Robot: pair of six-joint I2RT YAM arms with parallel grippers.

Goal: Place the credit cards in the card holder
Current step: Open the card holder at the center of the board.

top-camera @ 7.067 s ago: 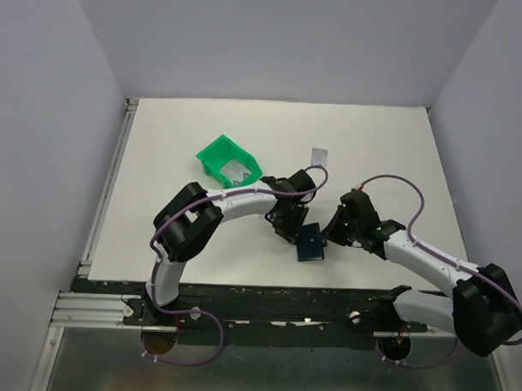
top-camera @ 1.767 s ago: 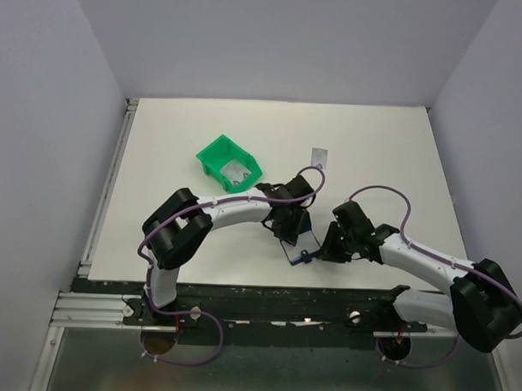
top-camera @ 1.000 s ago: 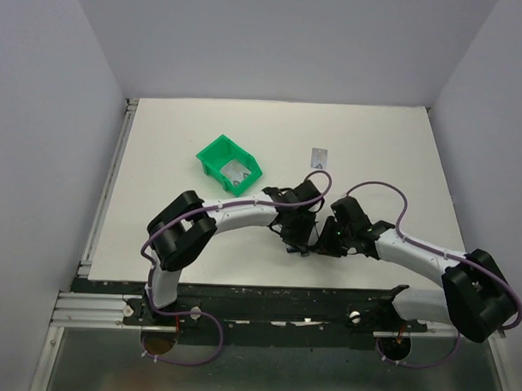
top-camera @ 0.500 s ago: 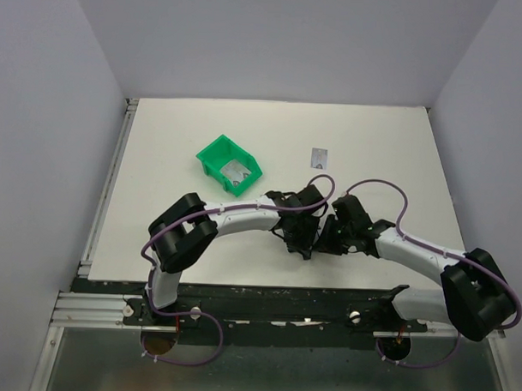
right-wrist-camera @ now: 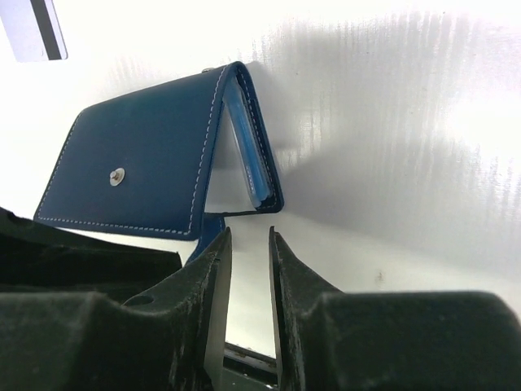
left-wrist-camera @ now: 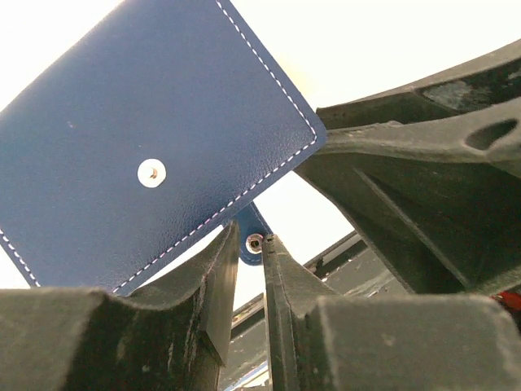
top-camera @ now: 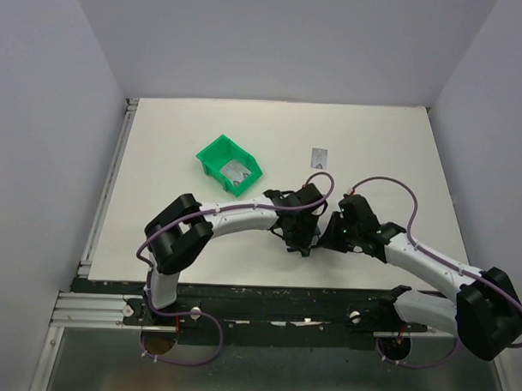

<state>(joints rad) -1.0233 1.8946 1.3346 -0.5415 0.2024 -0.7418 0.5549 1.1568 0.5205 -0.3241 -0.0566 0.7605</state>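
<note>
While both arms are meeting at the near middle of the table (top-camera: pixel 374 139), the dark blue card holder (left-wrist-camera: pixel 155 122) is sitting between them, mostly hidden under the wrists in the top view. The left gripper (left-wrist-camera: pixel 249 254) is pinching narrow, with the holder's snap tab (left-wrist-camera: pixel 254 241) sitting between its fingertips, so it is holding the holder by that tab. The holder's flat face with the small metal stud (left-wrist-camera: pixel 151 172) is tilting up above the left fingers. In the right wrist view the holder is standing half folded like a tent, its open edge facing the right gripper (right-wrist-camera: pixel 247 238). That gripper is hovering just below the open edge with its fingers showing only a narrow gap and nothing in it. A striped card (right-wrist-camera: pixel 34 28) is lying flat on the table at the top left corner of the right wrist view, apart from the holder. In the top view a loose card (top-camera: pixel 320 156) is lying on the table well behind the grippers; cannot tell if it is the same card. A pale card (top-camera: pixel 236 171) is lying inside the green bin (top-camera: pixel 213 155), which is sitting behind and left of the left wrist.
</note>
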